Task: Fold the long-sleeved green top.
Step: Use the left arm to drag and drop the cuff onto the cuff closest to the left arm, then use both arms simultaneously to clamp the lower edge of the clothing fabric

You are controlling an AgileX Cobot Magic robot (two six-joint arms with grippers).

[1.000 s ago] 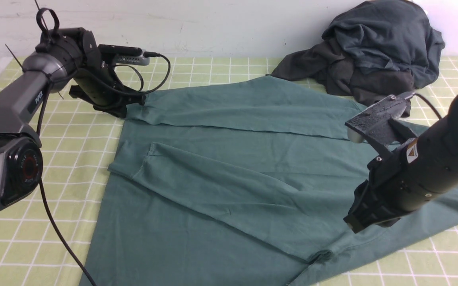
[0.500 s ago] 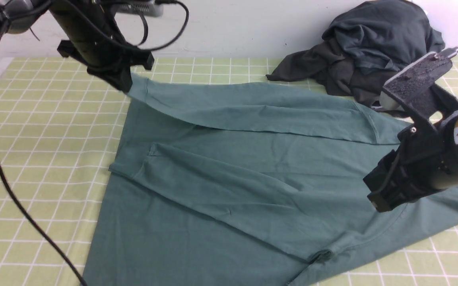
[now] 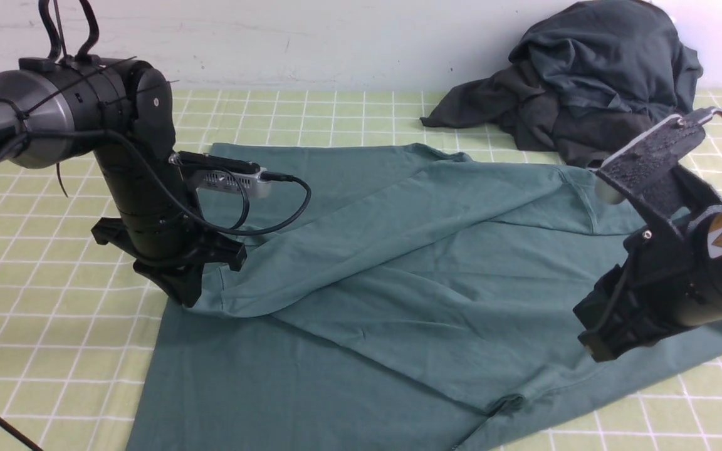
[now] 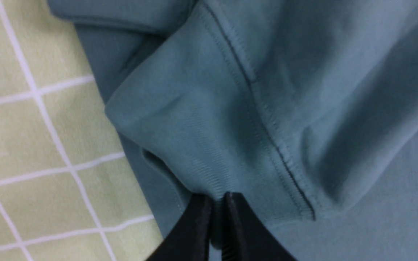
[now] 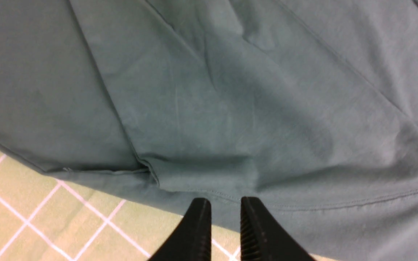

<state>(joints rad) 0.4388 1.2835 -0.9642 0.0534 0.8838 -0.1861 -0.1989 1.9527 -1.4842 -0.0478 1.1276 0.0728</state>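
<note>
Your left gripper (image 4: 216,217) is clenched on the ribbed cuff (image 4: 180,145) of the green long-sleeved top (image 3: 398,282). The top lies spread across the middle of the checked cloth (image 3: 54,326), with that sleeve draped diagonally over its body. Your right gripper (image 5: 225,224) hangs over the top's right edge, jaws slightly apart with nothing between them. 1 heap of dark garments (image 3: 586,81) sits far right by the wall, meeting the top's far corner. The left arm's cable (image 3: 286,207) loops above the sleeve.
</note>
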